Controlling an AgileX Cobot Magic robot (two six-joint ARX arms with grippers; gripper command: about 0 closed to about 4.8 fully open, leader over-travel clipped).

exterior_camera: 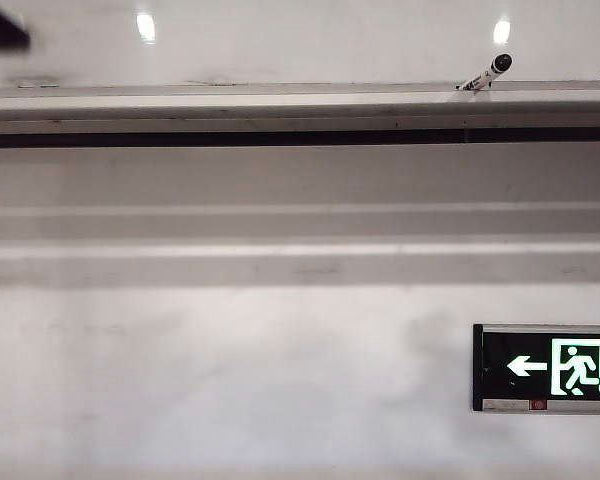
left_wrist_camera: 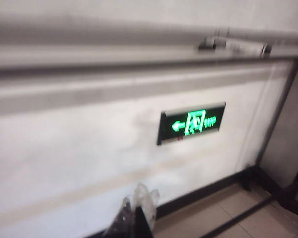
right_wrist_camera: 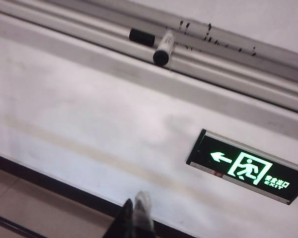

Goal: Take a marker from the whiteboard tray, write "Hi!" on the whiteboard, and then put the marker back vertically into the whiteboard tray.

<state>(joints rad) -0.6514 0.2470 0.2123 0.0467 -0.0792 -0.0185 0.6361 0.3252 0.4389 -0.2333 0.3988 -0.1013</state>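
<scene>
Pincers (right_wrist_camera: 134, 213) (left_wrist_camera: 139, 208) low; slim marker (exterior_camera: 487, 73) tilted in metal tray (exterior_camera: 230, 103).

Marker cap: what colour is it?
Black, on the marker in the whiteboard tray; clearest in the right wrist view.

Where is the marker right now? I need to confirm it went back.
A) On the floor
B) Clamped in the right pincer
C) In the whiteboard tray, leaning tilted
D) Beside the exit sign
C: the marker stands in the whiteboard tray, tilted with its black cap up, while the right pincer is shut and far below it.
</scene>
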